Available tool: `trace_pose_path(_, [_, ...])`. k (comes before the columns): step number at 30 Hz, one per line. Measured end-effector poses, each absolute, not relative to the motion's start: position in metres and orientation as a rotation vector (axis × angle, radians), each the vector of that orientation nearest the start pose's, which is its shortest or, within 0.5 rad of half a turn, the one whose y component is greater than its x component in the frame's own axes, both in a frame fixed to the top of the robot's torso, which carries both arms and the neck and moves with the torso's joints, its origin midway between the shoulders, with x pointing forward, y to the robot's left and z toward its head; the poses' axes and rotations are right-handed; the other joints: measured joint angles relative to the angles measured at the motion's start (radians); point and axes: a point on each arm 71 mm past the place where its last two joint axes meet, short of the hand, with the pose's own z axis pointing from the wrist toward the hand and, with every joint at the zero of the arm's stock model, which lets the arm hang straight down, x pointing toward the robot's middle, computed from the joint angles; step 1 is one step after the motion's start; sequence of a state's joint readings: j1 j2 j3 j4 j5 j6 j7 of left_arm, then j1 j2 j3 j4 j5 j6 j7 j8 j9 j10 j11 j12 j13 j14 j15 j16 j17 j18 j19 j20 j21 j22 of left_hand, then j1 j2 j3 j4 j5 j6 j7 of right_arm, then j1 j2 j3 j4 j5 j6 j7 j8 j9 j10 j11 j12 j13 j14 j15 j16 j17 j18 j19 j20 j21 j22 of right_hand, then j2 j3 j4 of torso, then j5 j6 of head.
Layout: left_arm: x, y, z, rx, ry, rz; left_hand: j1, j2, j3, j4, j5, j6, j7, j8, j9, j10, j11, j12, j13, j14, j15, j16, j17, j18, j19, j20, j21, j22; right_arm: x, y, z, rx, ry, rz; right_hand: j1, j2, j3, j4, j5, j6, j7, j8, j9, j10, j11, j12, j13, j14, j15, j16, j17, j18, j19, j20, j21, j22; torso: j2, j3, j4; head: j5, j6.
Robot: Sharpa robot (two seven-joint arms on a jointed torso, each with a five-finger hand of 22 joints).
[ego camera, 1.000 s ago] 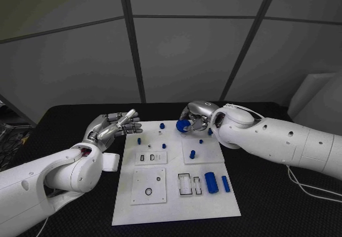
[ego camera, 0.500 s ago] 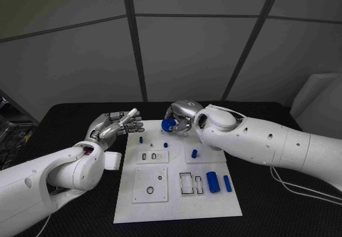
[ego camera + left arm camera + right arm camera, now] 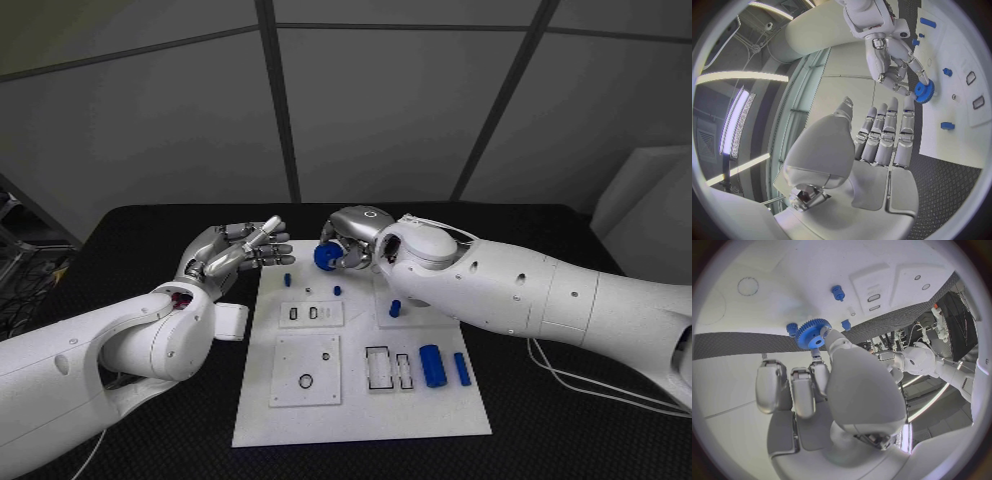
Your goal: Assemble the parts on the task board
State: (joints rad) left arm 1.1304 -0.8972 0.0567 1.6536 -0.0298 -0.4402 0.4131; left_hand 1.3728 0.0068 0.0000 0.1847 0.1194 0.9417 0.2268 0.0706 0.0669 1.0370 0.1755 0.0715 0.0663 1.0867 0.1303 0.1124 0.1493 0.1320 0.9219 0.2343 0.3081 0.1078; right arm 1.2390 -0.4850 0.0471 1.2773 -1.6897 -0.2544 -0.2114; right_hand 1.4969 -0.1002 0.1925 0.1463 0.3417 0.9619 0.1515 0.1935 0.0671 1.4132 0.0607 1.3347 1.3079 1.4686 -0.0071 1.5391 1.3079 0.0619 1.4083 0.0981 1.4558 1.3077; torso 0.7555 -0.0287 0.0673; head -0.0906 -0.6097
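My right hand (image 3: 353, 243) pinches a blue toothed gear (image 3: 329, 257) over the far edge of the white task board (image 3: 361, 415), left of its middle. In the right wrist view the gear (image 3: 812, 334) sits at the fingertips of that hand (image 3: 836, 385), just above the board (image 3: 761, 290) and close to a short blue peg (image 3: 792, 329). My left hand (image 3: 238, 250) is raised beside the board's far left corner, fingers apart and holding nothing. The left wrist view shows this hand (image 3: 879, 140) with the right hand (image 3: 895, 65) and gear (image 3: 924, 91) beyond it.
Small blue pegs (image 3: 287, 281) (image 3: 338, 291) (image 3: 394, 309) stand on the board's far half. A blue cylinder (image 3: 430, 361) and a blue bar (image 3: 462, 369) lie at its right, next to rectangular slots (image 3: 375, 368). A white plate with a ring (image 3: 306, 372) lies at its left.
My right hand has carried the gear leftward along the board's far edge, nearer to my left hand. The left hand has stayed in place.
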Motion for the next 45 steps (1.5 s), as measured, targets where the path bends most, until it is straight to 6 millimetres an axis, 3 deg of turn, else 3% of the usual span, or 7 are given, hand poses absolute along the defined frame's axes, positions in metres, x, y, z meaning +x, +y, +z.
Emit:
trace_pose_path(22, [0.468,0.205,-0.163,-1.129,1.322,-1.541,0.000,0.000,0.000,0.000,0.000,0.000,0.000,0.000,0.000,0.000,0.000,0.000,0.000,0.000,0.000,0.000,0.000,0.000,0.000,0.000,0.000,0.000,0.541,-0.079,-0.160,-0.350,1.587,0.523,-0.019,-0.007,0.016,0.003,-0.011,0.002,-0.002,-0.012,-0.003,0.000,0.000,-0.004,0.000,0.000,0.000,0.000,0.000,0.000,0.000,0.000,0.000,0.000,0.000,0.0015,-0.0018,0.002,-0.004])
trace_pose_path(25, [0.468,0.205,-0.164,-1.129,1.322,-1.541,0.000,0.000,0.000,0.000,0.000,0.000,0.000,0.000,0.000,0.000,0.000,0.000,0.000,0.000,0.000,-0.003,0.000,0.000,0.000,0.000,0.000,0.000,0.542,-0.079,-0.160,-0.350,1.591,0.519,-0.029,-0.015,0.021,0.008,-0.017,-0.005,0.000,-0.026,-0.003,-0.004,0.004,-0.018,-0.001,0.000,0.000,0.000,0.000,0.000,0.000,0.000,0.000,0.000,0.000,0.0015,-0.0018,0.002,-0.005])
trace_pose_path(29, [0.468,0.205,-0.164,-1.129,1.323,-1.541,0.000,0.000,0.000,0.000,0.000,0.000,0.000,0.000,0.000,0.000,0.000,0.000,0.000,0.000,0.000,-0.004,0.000,0.000,0.000,0.000,0.000,0.000,0.542,-0.080,-0.163,-0.352,1.602,0.514,-0.058,-0.020,0.029,0.008,-0.060,-0.087,0.019,-0.076,0.001,-0.020,0.020,-0.039,-0.018,-0.004,0.007,0.000,0.000,0.000,0.000,0.008,0.000,0.000,0.000,0.0015,-0.0018,0.002,-0.005])
trace_pose_path(32, [0.468,0.205,-0.164,-1.129,1.323,-1.541,0.000,0.000,0.000,0.000,0.000,0.000,0.000,0.000,0.000,0.000,0.000,0.000,0.000,0.000,0.000,-0.004,0.000,0.000,0.000,0.000,0.000,0.000,0.543,-0.081,-0.164,-0.351,1.609,0.512,-0.087,-0.034,0.013,0.032,-0.083,-0.107,0.026,-0.095,-0.002,-0.024,0.023,-0.043,-0.022,-0.002,0.013,0.000,0.000,0.000,0.004,0.015,0.000,0.000,0.000,0.0015,-0.0018,0.002,-0.004])
trace_pose_path(34, [0.468,0.205,-0.164,-1.129,1.323,-1.541,0.000,0.000,0.000,0.000,0.000,0.000,0.000,0.000,0.000,0.000,0.000,0.000,0.000,0.000,0.000,-0.004,0.000,0.000,0.000,0.000,0.000,0.000,0.543,-0.082,-0.164,-0.349,1.614,0.512,-0.128,-0.030,0.002,0.063,-0.086,-0.109,0.027,-0.096,-0.002,-0.025,0.024,-0.043,-0.022,-0.004,0.014,0.005,0.000,0.000,0.000,0.018,0.000,0.000,0.000,0.0015,-0.0019,0.002,-0.003])
trace_pose_path(38, [0.468,0.205,-0.164,-1.129,1.323,-1.540,0.000,0.000,0.000,0.000,0.000,0.000,0.000,0.000,-0.001,0.000,0.000,0.000,0.000,0.000,0.000,-0.004,0.000,0.000,0.000,0.000,0.000,0.000,0.543,-0.084,-0.165,-0.343,1.624,0.512,-0.227,-0.010,-0.016,0.138,-0.036,-0.099,0.027,-0.096,0.003,-0.027,0.027,-0.043,-0.021,0.000,0.018,0.011,0.000,0.000,0.004,0.022,0.000,0.000,0.000,0.0014,-0.0020,0.002,-0.003])
trace_pose_path(45, [0.468,0.205,-0.164,-1.130,1.323,-1.540,0.000,0.000,0.000,0.000,0.000,0.000,0.000,0.000,-0.001,0.000,0.000,0.000,0.000,0.000,0.000,-0.004,0.001,0.000,0.000,0.000,0.000,-0.001,0.544,-0.088,-0.166,-0.331,1.641,0.514,-0.281,0.008,-0.018,0.142,-0.005,-0.085,0.025,-0.097,0.003,-0.027,0.027,-0.043,-0.014,0.000,0.018,0.012,0.000,0.000,0.004,0.022,0.000,0.000,0.000,0.0015,-0.0023,0.002,-0.003])
